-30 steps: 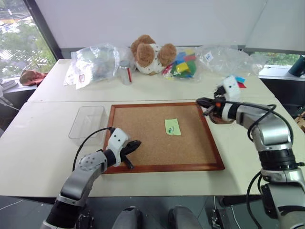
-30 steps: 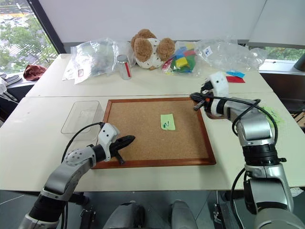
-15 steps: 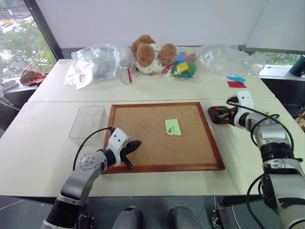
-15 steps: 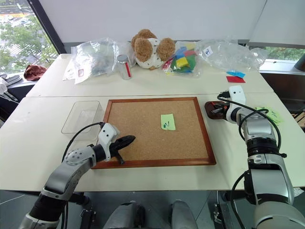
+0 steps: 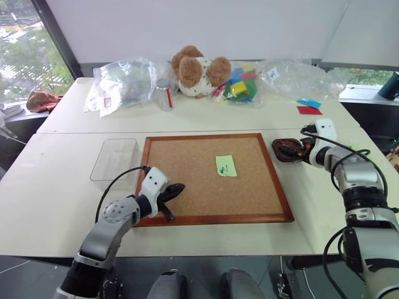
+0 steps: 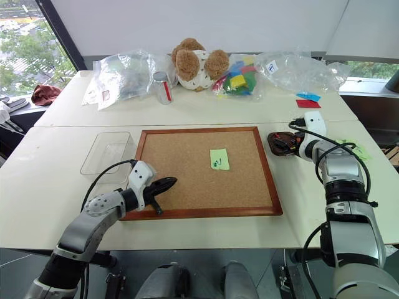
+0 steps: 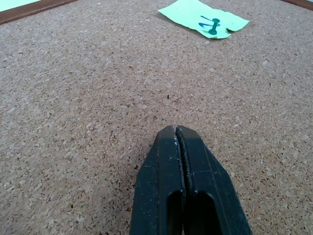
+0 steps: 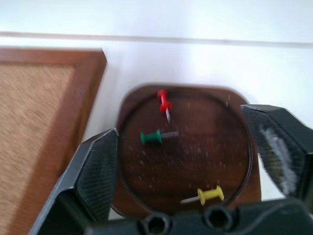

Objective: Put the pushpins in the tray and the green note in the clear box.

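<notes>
Spanning the foreground, white table (image 5: 56,187) beside window (image 5: 25,56); cork board (image 5: 212,177) centred, green note (image 5: 225,166) pinned on it; clear box (image 5: 114,158) just left; tray (image 8: 186,152) right, holding red, green, yellow pushpins (image 8: 151,137); right gripper (image 8: 188,161) fingers apart over tray; left gripper (image 7: 182,166) fingers together above board.

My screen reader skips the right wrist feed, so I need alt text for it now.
The open right end effector hovers over the dark brown tray, which holds three pushpins: red, green and yellow. The cork board's wooden frame lies beside the tray.
</notes>
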Motion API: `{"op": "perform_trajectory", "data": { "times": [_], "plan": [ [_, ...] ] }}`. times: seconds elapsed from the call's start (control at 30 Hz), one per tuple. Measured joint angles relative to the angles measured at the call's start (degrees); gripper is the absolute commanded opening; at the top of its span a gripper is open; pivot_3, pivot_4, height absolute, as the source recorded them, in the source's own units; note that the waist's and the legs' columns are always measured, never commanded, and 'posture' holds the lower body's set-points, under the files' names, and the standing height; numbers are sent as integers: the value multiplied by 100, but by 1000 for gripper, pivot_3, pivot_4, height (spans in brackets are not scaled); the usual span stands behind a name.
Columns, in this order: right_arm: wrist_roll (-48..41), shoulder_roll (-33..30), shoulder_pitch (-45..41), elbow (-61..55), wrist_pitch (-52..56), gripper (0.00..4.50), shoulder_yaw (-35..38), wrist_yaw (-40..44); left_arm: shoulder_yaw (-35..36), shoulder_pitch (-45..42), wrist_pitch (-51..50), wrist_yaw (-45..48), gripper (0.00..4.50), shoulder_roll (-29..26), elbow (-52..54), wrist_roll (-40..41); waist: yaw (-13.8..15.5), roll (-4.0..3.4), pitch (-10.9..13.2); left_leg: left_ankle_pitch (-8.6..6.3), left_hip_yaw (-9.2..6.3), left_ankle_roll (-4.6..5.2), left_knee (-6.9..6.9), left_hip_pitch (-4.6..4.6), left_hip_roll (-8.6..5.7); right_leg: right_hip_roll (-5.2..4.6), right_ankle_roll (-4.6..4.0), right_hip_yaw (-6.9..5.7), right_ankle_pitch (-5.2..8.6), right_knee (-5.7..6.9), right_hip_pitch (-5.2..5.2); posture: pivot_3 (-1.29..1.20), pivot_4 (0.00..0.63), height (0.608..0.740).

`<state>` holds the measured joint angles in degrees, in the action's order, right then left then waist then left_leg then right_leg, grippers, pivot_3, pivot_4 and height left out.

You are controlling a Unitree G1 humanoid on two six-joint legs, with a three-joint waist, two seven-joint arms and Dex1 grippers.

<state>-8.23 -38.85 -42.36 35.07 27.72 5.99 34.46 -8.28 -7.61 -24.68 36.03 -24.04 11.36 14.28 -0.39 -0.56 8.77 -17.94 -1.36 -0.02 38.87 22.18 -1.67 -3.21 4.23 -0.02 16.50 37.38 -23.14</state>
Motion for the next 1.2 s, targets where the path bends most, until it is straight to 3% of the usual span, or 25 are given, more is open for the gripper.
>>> {"op": "perform_trajectory", "data": {
  "times": [0.3,0.47,0.6,0.9,1.03,1.2],
  "plan": [
    [-591,-70,673,-2860,963,4429,-487,1134,-7,-36,23,20,0,2,-53,0,12,-3,-2,-1,-2,2,0,0,0,-1,0,0,0,-1,1,0,150,740],
    [-671,316,1010,-3863,1114,4429,-1003,1213,-31,-89,25,28,0,41,-93,0,77,-3,-2,-1,-3,2,-1,0,0,-1,-1,1,0,-3,-1,0,150,740],
    [-591,655,1244,-3933,1070,2669,-1442,1092,-65,-108,33,28,0,57,-98,0,112,-3,-2,-2,-3,4,0,5,0,-2,-1,1,1,-10,-3,0,150,740],
    [-378,813,1312,-3779,885,2669,-1550,903,-49,-91,35,24,0,53,-89,0,102,-3,-2,-2,-3,4,-1,5,0,-2,-1,0,0,-11,-4,0,150,740],
    [-369,855,1361,-3749,865,1343,-1631,907,-50,-69,35,4,0,53,-60,0,102,-3,-2,-3,-3,4,-2,5,0,-2,-1,-1,1,-11,-4,0,150,740],
    [-314,855,1409,-3749,858,1343,-1645,875,-44,-53,35,-3,0,52,-58,0,96,-3,-2,-3,-3,4,-2,5,0,-2,-1,-1,0,-11,-5,0,150,740]
  ]
}}
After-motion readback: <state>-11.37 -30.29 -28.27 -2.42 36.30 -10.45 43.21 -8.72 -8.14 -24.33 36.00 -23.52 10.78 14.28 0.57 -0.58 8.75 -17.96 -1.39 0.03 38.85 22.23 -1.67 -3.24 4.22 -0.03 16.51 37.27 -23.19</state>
